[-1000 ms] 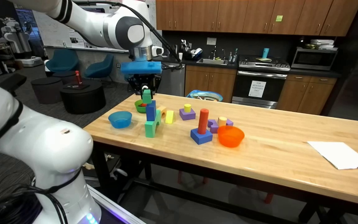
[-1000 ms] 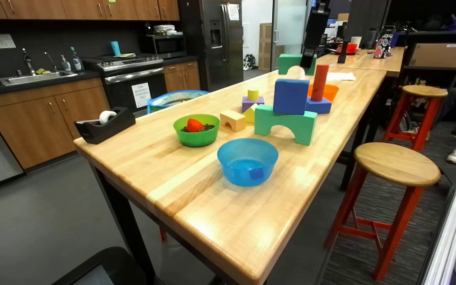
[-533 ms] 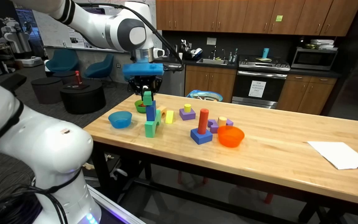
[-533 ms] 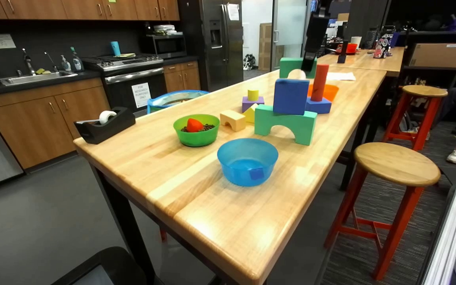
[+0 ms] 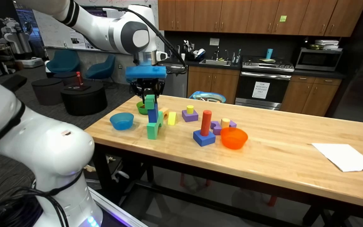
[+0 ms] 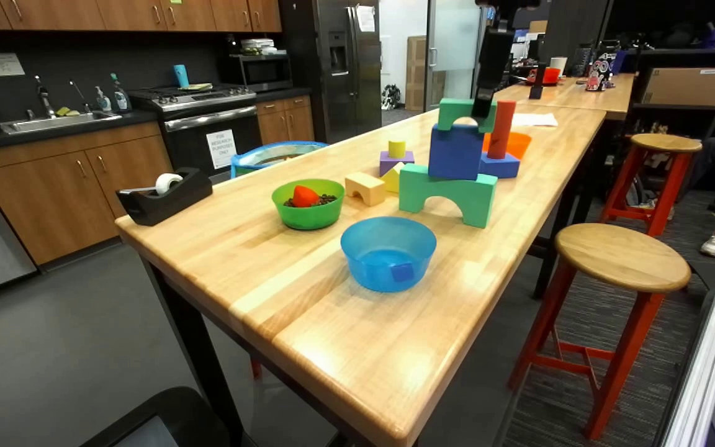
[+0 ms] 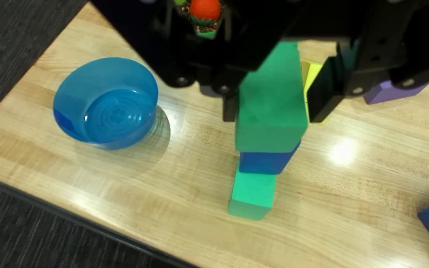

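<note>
A small green arch block [image 6: 450, 112] appears to rest on an upright blue block [image 6: 455, 154], which stands on a larger green arch [image 6: 416, 186] on the table. In the wrist view my gripper [image 7: 273, 111] straddles the top arch, one of its dark fingers [image 7: 322, 95] on either side. A sliver of yellow shows between the right-hand finger and the block, so the jaws stand slightly apart from it. An exterior view shows the gripper [image 5: 150, 98] pointing straight down over the stack. Only the near finger can be made out in the opposite exterior picture.
Beside the stack are a blue bowl [image 6: 388, 254], a green bowl [image 6: 308, 211] and a tan arch [image 6: 365, 188]. A red cylinder [image 5: 206, 123] on a blue block and an orange bowl [image 5: 234, 138] stand farther along. A tape dispenser [image 6: 165, 195] sits at the table corner.
The small green arch has come down with the gripper, from above the blue block to its top. My fingers have spread a little around it. The other blocks and bowls have stayed put.
</note>
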